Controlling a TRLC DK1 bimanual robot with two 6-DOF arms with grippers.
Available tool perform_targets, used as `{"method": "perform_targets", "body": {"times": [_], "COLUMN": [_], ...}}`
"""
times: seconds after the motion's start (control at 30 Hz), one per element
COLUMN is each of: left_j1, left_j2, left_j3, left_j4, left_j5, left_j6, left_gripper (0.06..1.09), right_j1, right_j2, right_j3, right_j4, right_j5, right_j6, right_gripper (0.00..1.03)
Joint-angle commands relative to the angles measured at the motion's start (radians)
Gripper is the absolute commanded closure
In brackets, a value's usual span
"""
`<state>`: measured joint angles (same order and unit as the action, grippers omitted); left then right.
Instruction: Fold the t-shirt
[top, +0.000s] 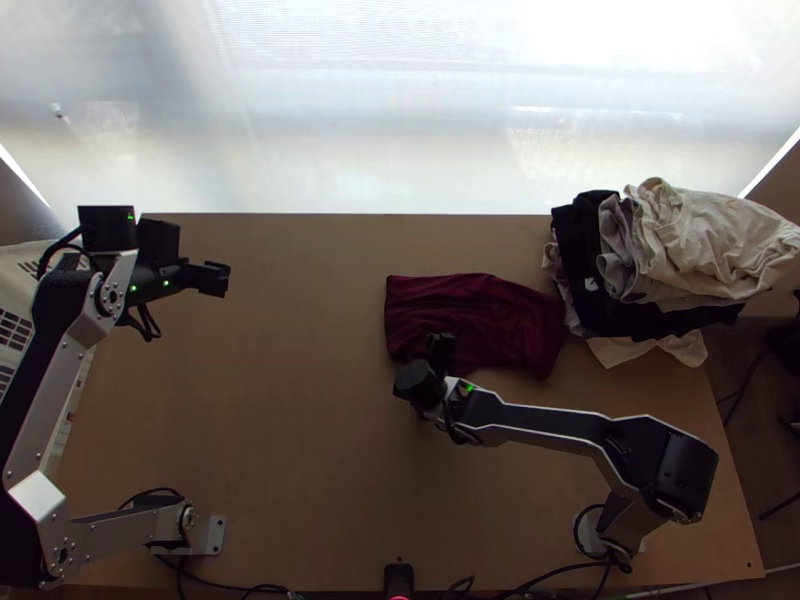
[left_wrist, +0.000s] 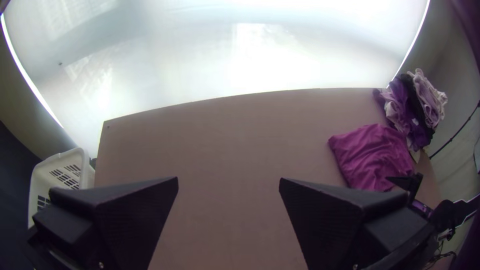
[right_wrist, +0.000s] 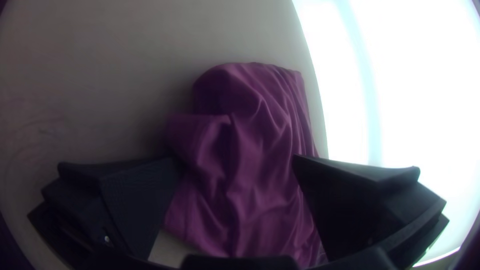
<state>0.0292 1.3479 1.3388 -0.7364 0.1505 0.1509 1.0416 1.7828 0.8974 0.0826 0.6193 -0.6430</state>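
I see the dark red t-shirt right of centre in the top view, folded into a wrinkled bundle, its right end close by the heap of clothes at upper right. The right gripper hangs by its lower edge, fingers spread wide, nothing pinched between. Over at upper left, the left gripper gapes empty above the wooden table, well apart from the shirt.
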Motion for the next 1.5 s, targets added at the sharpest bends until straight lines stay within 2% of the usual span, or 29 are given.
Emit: {"method": "perform_targets", "body": {"times": [0.0,0.17,0.33,0.7,0.77,0.9,1.03,1.1,1.2,1.23,1.47], "left_j1": [0.031,0.028,0.031,0.041,0.043,0.044,0.057,0.067,0.071,0.071,0.084], "left_j2": [-0.046,-0.029,-0.023,-0.032,-0.039,-0.052,-0.053,-0.052,-0.050,-0.052,-0.059], "left_j3": [-0.046,-0.066,-0.081,-0.104,-0.122,-0.133,-0.130,-0.128,-0.127,-0.127,-0.124], "left_j4": [0.009,0.031,0.046,0.048,0.060,0.065,0.068,0.074,0.078,0.078,0.078], "left_j5": [0.020,0.023,0.021,0.021,0.021,0.021,0.021,0.021,0.021,0.021,0.021], "left_j6": [0.007,0.010,0.019,0.033,0.036,0.039,0.055,0.059,0.064,0.065,0.072], "left_gripper": [0.10,0.10,0.10,0.10,0.10,0.10,0.10,0.10,0.10,0.10,0.10], "right_j1": [0.018,-0.026,-0.103,-0.172,-0.176,-0.160,-0.149,-0.155,-0.157,-0.158,-0.166], "right_j2": [-0.010,0.040,0.129,0.260,0.280,0.288,0.296,0.297,0.303,0.305,0.222], "right_j3": [0.046,0.051,0.078,0.164,0.184,0.189,0.186,0.179,0.172,0.172,0.158], "right_j4": [-0.099,-0.089,0.046,0.187,0.187,0.215,0.221,0.255,0.313,0.313,0.313], "right_j5": [-0.006,-0.003,-0.003,-0.003,-0.001,-0.003,-0.006,-0.036,-0.047,-0.049,-0.049], "right_j6": [0.049,0.019,-0.104,-0.257,-0.257,-0.257,-0.264,-0.271,-0.313,-0.316,-0.280], "right_gripper": [0.04,0.04,0.05,0.05,0.13,0.45,0.50,0.73,0.97,1.00,1.00]}}
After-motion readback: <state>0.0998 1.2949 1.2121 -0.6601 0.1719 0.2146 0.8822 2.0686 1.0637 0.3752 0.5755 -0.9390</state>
